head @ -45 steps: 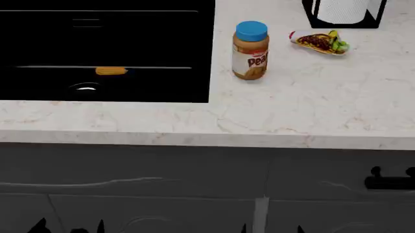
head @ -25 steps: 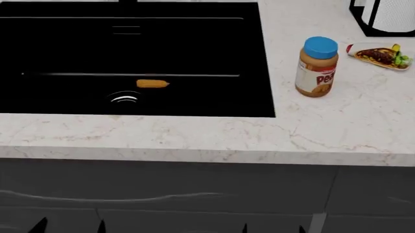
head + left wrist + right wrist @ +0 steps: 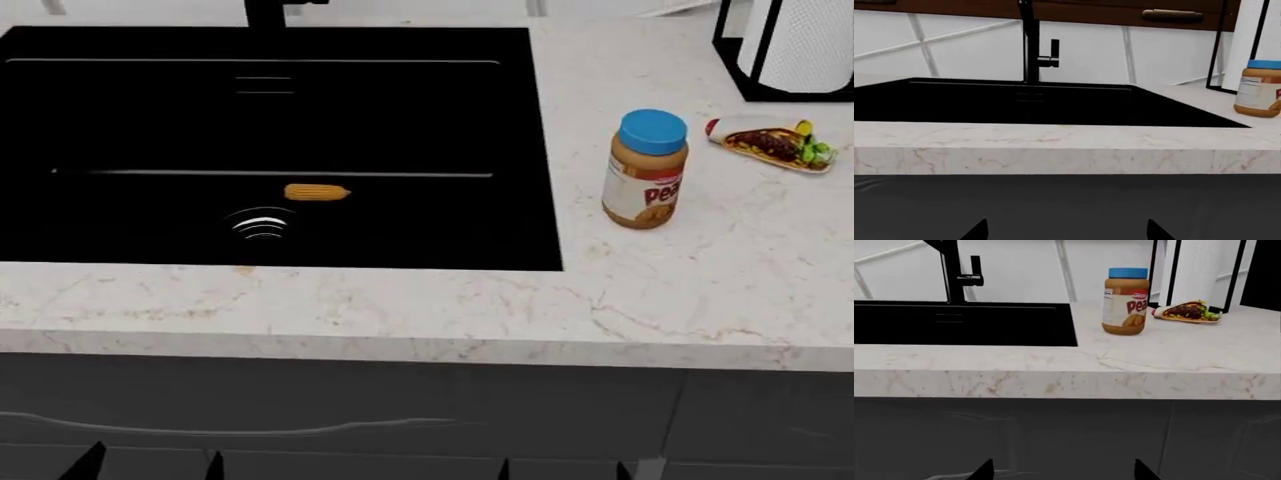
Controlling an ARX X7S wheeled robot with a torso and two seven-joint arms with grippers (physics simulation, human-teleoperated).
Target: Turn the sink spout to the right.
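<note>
The sink spout [image 3: 1031,45] is a black column at the far rim of the sink, its tube arm running up out of view. It also shows in the right wrist view [image 3: 954,275]; only its base shows in the head view [image 3: 267,12]. The short lever handle [image 3: 1053,50] sticks out beside it. The black sink [image 3: 134,120] holds a ringed drain [image 3: 260,225] and a corn cob [image 3: 316,192]. My left gripper [image 3: 150,466] and right gripper [image 3: 562,470] are open and empty, low in front of the cabinet, far from the spout.
A peanut butter jar [image 3: 646,170] stands on the marble counter [image 3: 400,320] right of the sink. Behind it lie a filled wrap [image 3: 767,143] and a black paper towel holder [image 3: 794,40]. Dark cabinet fronts [image 3: 400,410] are below the counter edge.
The head view has shifted: the sink, jar and wrap slid right, then down in the picture, and the faucet base has come into view. The gripper tips stay at the bottom edge.
</note>
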